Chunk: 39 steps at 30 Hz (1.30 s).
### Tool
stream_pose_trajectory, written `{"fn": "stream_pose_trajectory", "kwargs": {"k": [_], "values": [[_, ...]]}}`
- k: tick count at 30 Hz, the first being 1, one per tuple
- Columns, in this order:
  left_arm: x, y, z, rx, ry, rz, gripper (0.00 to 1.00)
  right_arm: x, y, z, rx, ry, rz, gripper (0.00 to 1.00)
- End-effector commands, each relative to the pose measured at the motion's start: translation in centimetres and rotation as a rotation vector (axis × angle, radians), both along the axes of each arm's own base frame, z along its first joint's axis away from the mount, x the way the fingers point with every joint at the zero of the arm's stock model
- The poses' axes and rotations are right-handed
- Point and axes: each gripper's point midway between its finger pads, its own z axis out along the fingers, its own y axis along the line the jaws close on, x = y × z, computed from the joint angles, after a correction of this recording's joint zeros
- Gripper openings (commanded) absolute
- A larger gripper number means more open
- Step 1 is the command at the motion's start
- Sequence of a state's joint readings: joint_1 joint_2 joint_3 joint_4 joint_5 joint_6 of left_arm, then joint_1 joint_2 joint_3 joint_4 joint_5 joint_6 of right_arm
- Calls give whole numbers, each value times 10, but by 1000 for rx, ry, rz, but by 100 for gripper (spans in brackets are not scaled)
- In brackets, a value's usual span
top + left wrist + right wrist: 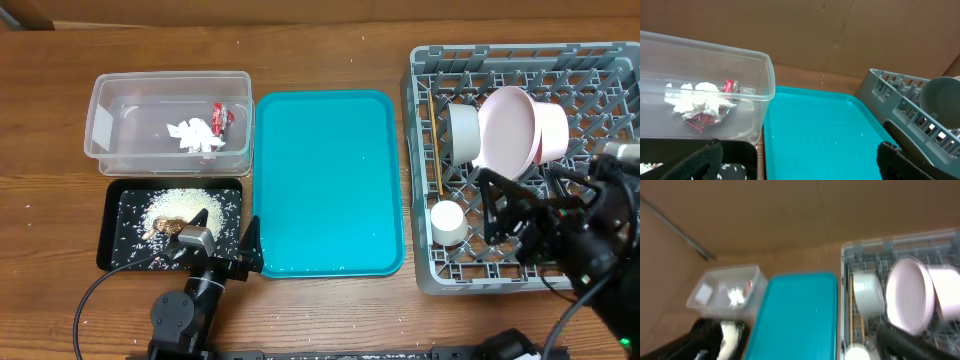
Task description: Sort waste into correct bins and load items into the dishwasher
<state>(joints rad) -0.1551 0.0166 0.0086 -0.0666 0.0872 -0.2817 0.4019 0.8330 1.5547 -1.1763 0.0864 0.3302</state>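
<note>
Wide open and empty, the left gripper (797,155) and right gripper (790,342) hang by the black tray and over the dish rack, the job seemingly finished. Upper left, the clear tub (110,150) holds the red wrapper (221,115) and tissue (193,134). Below it, the black tray (115,255) carries the rice (175,205) and brown scrap (165,228). At right, the dish rack (600,60) holds one plate, two bowls, the cup (447,222) and chopsticks (434,150). Nothing appears left to sort.

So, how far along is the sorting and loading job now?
It looks finished. The tissue and red wrapper lie in the clear tub; the rice is on the black tray. The plate, two bowls, cup and chopsticks sit in the rack. In hand: nothing, the left end effector and right end effector are open. Remaining: nothing visible.
</note>
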Motion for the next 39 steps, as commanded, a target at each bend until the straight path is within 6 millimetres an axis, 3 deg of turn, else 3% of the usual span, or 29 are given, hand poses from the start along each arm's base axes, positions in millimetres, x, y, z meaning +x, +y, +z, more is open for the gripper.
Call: {"fn": "stream_pose_trajectory", "kwargs": {"k": [1,9,17,29,37,39], "values": [[-1,-1,0,-5,-6,-9,100,10,1,-24,-66,-70,12,100],[-1,-1,0,-5,-6,-9,100,20,-1,-113,-63,-87,-9,100],[-1,-1,0,-5,-6,-9,100,11,-30,-182,-51,-128,-122,100],[-1,-1,0,-5,-6,-9,100,18,-34,-234,-19,-233,-150,100],[-1,-1,0,-5,-6,-9,100,38,-22,-251,27,-348,-117,100],[-1,-1,0,-5,-6,-9,100,41,-22,-246,42,-398,-119,100]]}}
